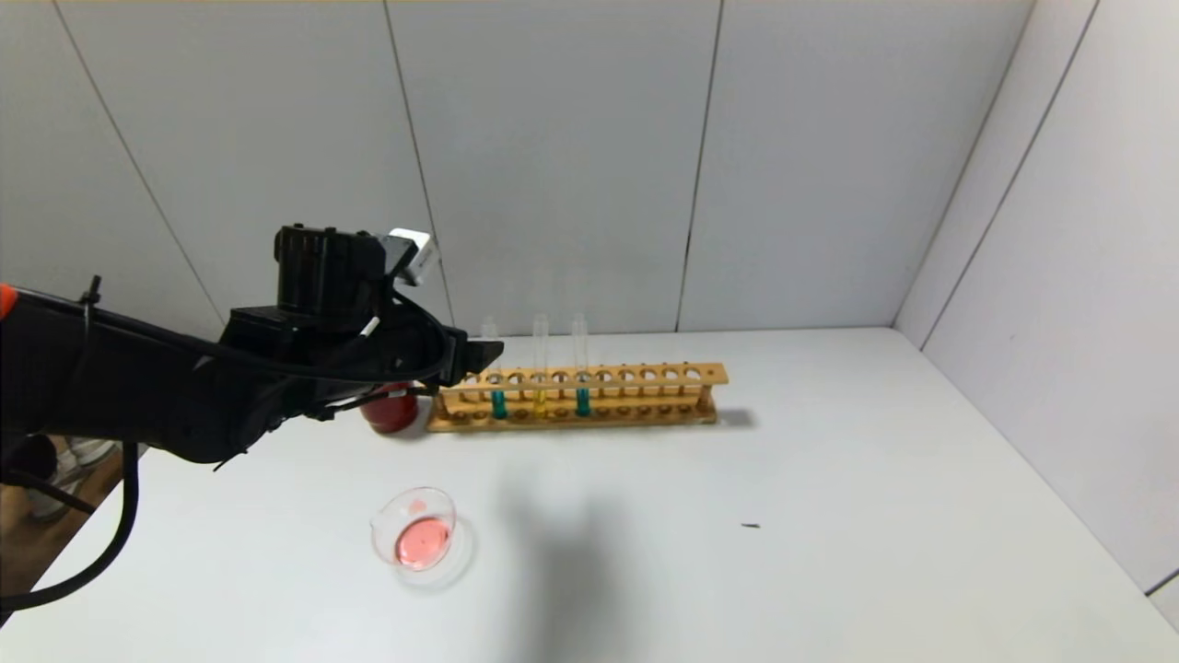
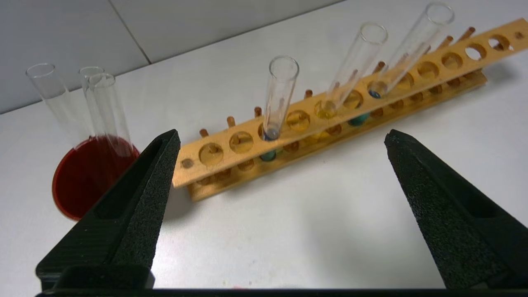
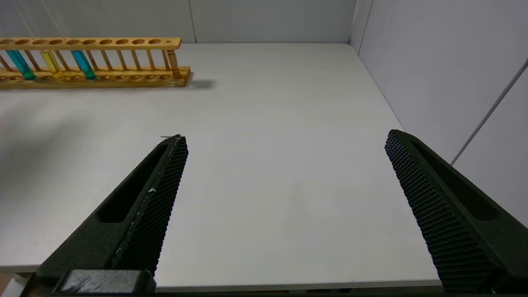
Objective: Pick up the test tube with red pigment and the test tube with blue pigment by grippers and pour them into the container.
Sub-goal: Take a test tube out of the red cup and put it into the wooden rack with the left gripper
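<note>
My left gripper (image 1: 488, 352) is open and empty, held above the table just off the left end of the wooden rack (image 1: 580, 376). In the left wrist view (image 2: 283, 135) its fingers frame the nearest blue-pigment tube (image 2: 280, 95) from a distance. Two tubes with teal-blue liquid (image 1: 498, 403) (image 1: 582, 401) stand upright in the rack, with a yellow one (image 1: 540, 398) between them. No tube holding red liquid shows. The glass container (image 1: 379, 539) sits near the front left with pinkish-red liquid in it. My right gripper (image 3: 284, 138) is open and empty over bare table, far from the rack.
A dark red cup (image 1: 389, 412) stands at the rack's left end, behind my left gripper, holding three empty clear tubes (image 2: 105, 111). The rack (image 3: 123, 41) shows far off in the right wrist view. Walls close the back and right. A small dark speck (image 1: 751, 526) lies on the table.
</note>
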{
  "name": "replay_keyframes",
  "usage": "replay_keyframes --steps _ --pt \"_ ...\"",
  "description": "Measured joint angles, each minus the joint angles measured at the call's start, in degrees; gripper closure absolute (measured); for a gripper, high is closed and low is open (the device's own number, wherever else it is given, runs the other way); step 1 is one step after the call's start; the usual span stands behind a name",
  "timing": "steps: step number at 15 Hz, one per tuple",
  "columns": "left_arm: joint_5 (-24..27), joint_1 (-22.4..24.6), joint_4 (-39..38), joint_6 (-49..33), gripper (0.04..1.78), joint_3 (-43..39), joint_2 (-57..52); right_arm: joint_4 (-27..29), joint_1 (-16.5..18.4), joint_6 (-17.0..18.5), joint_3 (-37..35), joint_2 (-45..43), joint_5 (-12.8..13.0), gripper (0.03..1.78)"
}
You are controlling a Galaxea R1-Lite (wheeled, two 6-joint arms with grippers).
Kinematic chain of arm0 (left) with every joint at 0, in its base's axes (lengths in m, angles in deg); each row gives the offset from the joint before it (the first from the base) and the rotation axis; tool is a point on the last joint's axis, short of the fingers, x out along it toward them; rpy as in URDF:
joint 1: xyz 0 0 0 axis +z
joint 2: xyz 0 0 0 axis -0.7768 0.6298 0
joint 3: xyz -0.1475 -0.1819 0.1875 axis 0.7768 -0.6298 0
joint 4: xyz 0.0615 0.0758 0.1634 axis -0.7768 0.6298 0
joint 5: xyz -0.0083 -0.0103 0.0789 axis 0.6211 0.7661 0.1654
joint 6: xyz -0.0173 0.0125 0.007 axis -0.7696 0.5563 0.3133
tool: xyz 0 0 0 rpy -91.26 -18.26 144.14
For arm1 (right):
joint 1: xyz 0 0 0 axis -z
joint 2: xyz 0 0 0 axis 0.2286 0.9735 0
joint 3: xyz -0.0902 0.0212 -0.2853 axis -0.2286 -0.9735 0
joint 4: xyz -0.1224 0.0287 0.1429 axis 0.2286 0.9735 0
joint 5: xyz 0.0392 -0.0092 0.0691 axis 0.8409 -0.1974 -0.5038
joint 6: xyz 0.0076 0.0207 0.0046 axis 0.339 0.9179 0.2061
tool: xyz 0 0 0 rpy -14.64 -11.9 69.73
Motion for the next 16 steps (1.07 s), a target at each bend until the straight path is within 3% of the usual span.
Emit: replay_keyframes --steps 10,14,16 --pt "-0.6 1.2 -1.0 -1.0 0.10 12.3 15.1 0.0 0.0 0.0 0.0 0.0 0.0 0.06" --pt "-0.5 1.4 -1.0 -1.0 0.43 15.3 18.3 0.0 0.0 0.0 0.0 0.0 0.0 0.06" --pt "-0.5 1.2 -1.0 -0.9 0.78 16.2 19.1 0.0 0.0 0.0 0.0 0.0 0.0 0.06"
